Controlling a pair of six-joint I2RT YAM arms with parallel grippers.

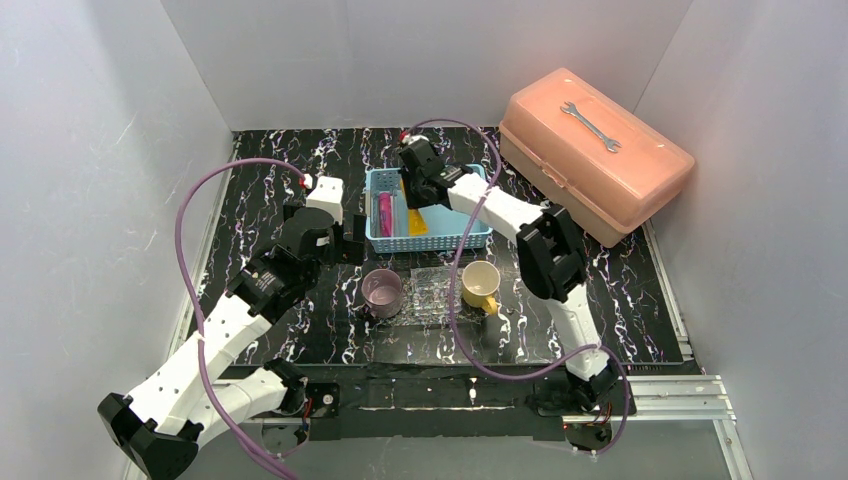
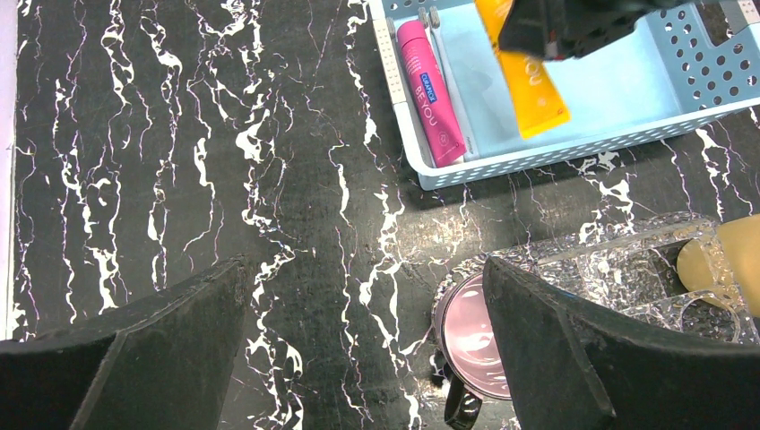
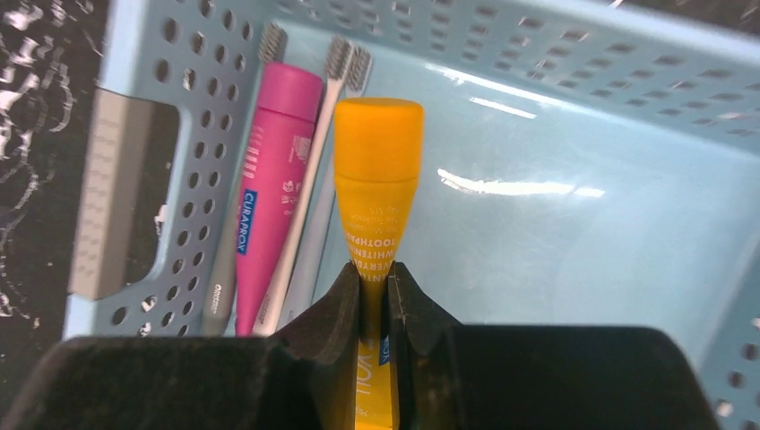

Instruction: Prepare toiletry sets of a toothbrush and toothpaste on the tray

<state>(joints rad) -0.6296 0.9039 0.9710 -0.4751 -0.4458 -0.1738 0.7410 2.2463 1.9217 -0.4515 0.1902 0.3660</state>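
Right hand (image 3: 375,279) pinched the yellow tube (image 3: 377,170).
Left hand (image 2: 366,300) hung wide open over the desk (image 2: 179,134), holding nothing.

Basket (image 3: 574,72): open from above only, with perforated walls on all sides. Pink tube (image 3: 273,179) and toothbrushes (image 3: 300,224) crowd its left wall. The right gripper (image 3: 376,278), fingers clamped around the yellow tube (image 3: 376,170), fills the middle. The right half of the floor is bare. Tray (image 1: 432,295): hemmed in by purple cup (image 1: 382,292) and yellow cup (image 1: 481,283). Worktop (image 2: 179,134) left of the basket is free.
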